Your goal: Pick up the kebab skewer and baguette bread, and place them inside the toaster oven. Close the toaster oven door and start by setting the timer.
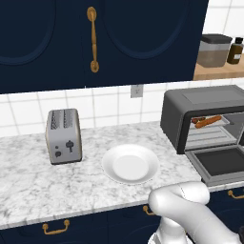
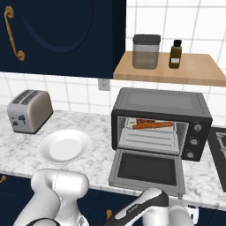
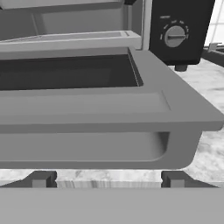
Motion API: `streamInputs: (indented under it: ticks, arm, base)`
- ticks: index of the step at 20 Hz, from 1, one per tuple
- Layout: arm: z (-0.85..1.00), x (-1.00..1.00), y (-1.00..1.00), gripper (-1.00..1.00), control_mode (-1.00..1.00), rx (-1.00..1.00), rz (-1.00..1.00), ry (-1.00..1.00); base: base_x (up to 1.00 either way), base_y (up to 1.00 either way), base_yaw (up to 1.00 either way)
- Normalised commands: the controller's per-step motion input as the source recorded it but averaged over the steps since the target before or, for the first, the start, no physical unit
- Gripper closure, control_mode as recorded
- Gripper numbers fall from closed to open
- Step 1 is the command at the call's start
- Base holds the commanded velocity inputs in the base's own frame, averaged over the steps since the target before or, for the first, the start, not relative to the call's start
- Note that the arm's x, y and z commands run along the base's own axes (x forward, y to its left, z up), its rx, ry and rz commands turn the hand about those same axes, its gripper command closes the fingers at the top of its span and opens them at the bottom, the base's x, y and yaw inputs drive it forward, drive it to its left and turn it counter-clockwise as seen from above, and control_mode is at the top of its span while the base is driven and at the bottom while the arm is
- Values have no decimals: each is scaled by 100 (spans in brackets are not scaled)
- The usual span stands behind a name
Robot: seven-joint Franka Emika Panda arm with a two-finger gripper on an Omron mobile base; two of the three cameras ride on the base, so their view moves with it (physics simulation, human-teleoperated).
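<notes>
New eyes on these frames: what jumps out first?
The toaster oven on the right of the marble counter, its door folded down flat, with the baguette and kebab skewer already on the rack inside. In the hand view the gripper sits low, just below the door's handle bar. Left of the oven: a bare white plate.

Baguette bread (image 2: pixel 152 125), kebab skewer (image 2: pixel 145 120) inside toaster oven (image 2: pixel 161 106); plate (image 2: pixel 64 146) left of oven

No words, brand names or numbers can be read anywhere. The toaster oven (image 2: pixel 161 123) has faint tick marks round its knob (image 3: pixel 175 36), at the upper right of the hand view, too small to make out.
</notes>
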Motion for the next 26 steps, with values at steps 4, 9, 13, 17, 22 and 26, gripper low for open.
streamInputs:
  ticks: [4, 9, 13, 17, 22, 26]
  arm:
    - [43, 6, 0, -100, -100, 0, 0, 0]
    - [46, 12, 0, -100, -100, 0, 0, 0]
    - [50, 22, 2, -100, -100, 0, 0, 0]
    - [54, 14, 1, -100, -100, 0, 0, -1]
    - [55, 8, 3, -100, -100, 0, 0, -1]
    - [53, 9, 3, -100, -100, 0, 0, -1]
  base:
    - [0, 0, 0]
    - [0, 0, 0]
    - [0, 0, 0]
    - [0, 0, 0]
    - [0, 0, 0]
    - [0, 0, 0]
